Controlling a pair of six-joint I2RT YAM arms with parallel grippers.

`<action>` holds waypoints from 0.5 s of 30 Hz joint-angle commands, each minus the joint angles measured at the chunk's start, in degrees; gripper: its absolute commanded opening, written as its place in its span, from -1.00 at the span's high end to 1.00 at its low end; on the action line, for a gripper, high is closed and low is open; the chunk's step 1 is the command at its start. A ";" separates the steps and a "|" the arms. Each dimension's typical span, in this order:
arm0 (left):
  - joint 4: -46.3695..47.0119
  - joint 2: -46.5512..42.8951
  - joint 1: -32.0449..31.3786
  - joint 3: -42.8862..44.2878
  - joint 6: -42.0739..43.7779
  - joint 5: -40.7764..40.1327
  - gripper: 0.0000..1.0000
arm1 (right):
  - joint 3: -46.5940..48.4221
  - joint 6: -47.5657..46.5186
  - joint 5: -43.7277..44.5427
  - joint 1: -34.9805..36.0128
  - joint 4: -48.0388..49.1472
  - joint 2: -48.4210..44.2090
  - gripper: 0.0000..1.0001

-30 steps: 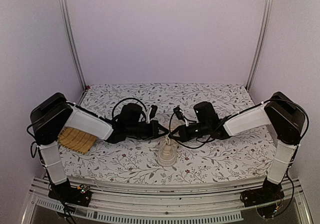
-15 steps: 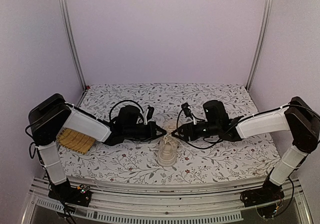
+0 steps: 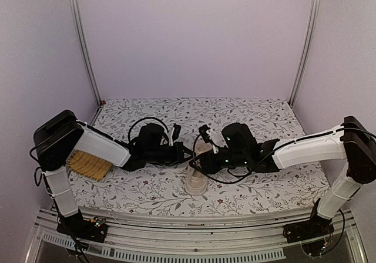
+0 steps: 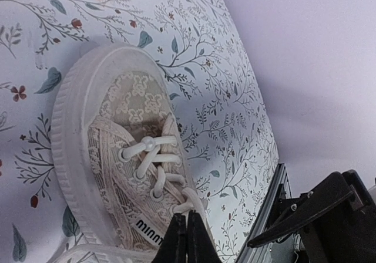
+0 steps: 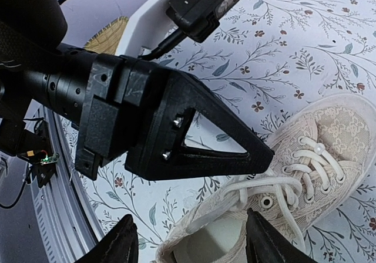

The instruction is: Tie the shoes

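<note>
The cream lace-patterned shoe (image 3: 195,179) stands on the floral cloth between both arms, with its heel toward the camera in the top view. My left gripper (image 4: 188,239) is shut, pinching a pale lace (image 4: 197,206) at the top eyelets of the shoe (image 4: 111,151). In the right wrist view the left gripper (image 5: 258,155) reaches in from the left to the lace (image 5: 264,186) at the shoe (image 5: 329,140). My right gripper (image 5: 191,245) is open, its fingers (image 5: 120,245) straddling the heel opening with nothing between them.
A yellow woven mat (image 3: 89,164) lies at the table's left edge under the left arm. The floral tablecloth (image 3: 264,184) covers the table. A metal rail (image 3: 194,222) runs along the near edge.
The right gripper, shut one second ago, has opened. It first drew away to the right, then came back left over the shoe's heel. The left gripper has stayed shut in place.
</note>
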 commanded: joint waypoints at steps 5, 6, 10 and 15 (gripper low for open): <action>1.75 -1.36 0.45 -0.36 -0.05 -0.37 1.00 | 5.60 -2.61 6.36 2.57 -5.98 4.64 -0.22; 1.64 -1.40 0.48 -0.37 -0.05 -0.41 1.00 | 6.21 -2.70 7.16 2.70 -6.75 5.00 -0.20; 1.70 -1.26 0.44 -0.35 -0.05 -0.34 1.00 | 7.24 -2.11 9.38 2.87 -8.25 5.77 -0.05; 1.83 -1.42 0.47 -0.61 -0.05 -0.52 1.00 | 6.93 -0.77 11.52 2.87 -8.79 5.08 0.47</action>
